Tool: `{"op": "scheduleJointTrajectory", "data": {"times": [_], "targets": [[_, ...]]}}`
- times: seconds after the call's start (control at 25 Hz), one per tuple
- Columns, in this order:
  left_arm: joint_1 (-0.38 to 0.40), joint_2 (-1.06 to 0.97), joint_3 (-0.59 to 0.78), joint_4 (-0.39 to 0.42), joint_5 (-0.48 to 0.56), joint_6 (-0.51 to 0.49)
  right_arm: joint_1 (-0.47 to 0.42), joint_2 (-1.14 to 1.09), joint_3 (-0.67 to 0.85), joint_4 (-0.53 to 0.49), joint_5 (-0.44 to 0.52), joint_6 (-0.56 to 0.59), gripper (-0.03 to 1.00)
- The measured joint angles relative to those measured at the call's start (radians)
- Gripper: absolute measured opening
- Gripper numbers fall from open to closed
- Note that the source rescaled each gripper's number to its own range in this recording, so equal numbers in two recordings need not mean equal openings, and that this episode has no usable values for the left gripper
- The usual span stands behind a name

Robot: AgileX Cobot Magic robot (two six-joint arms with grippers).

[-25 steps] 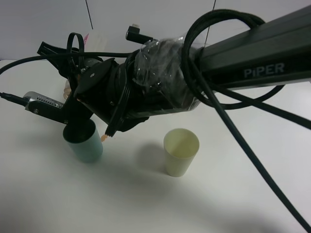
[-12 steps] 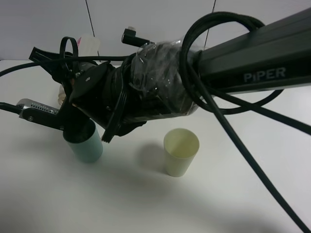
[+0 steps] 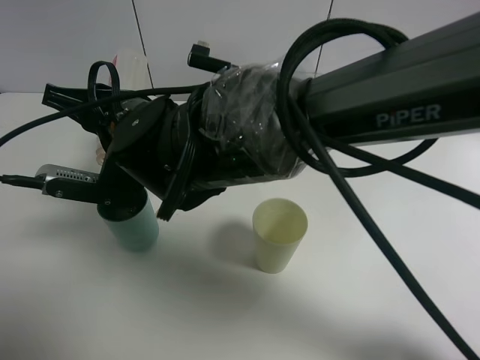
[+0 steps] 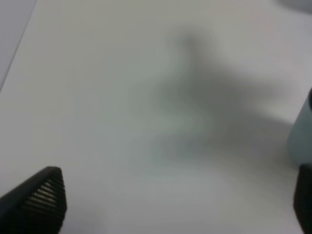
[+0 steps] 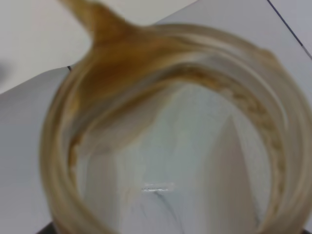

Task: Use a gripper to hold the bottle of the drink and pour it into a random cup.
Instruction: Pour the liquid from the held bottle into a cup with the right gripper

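Note:
My right gripper (image 3: pixel 82 101) reaches across from the right on its film-wrapped arm and is shut on the bottle (image 3: pixel 129 66). The bottle is tipped over and mostly hidden behind the wrist. It hangs directly above the teal cup (image 3: pixel 136 226), which stands upright on the table. In the right wrist view the bottle's wide mouth (image 5: pixel 170 141) fills the picture. The brown drink (image 5: pixel 109 68) coats its inner wall, and a streak runs out past the rim. My left gripper (image 4: pixel 173 202) hovers open over bare table, with the cup (image 4: pixel 301 131) at the edge of its view.
A pale yellow-green tumbler (image 3: pixel 279 234) stands upright to the right of the teal cup. Black cables (image 3: pixel 360 202) loop down from the right arm over the table's right side. The white table (image 3: pixel 225 315) ends at a grey back wall.
The right wrist has rolled a little further, so its silver camera swung left and down beside the cup. The bottle shifted slightly left with it. Both cups stayed put.

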Motion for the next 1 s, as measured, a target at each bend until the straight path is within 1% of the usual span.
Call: {"op": "scheduleJointTrajectory", "data": {"times": [0.36, 0.68, 1.0], "targets": [[0.0, 0.0, 0.0, 0.0, 0.0, 0.0, 0.015, 0.0, 0.0, 0.0, 0.002, -0.01, 0.0], [0.0, 0.0, 0.0, 0.0, 0.0, 0.0, 0.027, 0.0, 0.0, 0.0, 0.02, -0.082, 0.0], [0.0, 0.0, 0.0, 0.0, 0.0, 0.0, 0.045, 0.0, 0.0, 0.0, 0.026, -0.097, 0.0]]}}
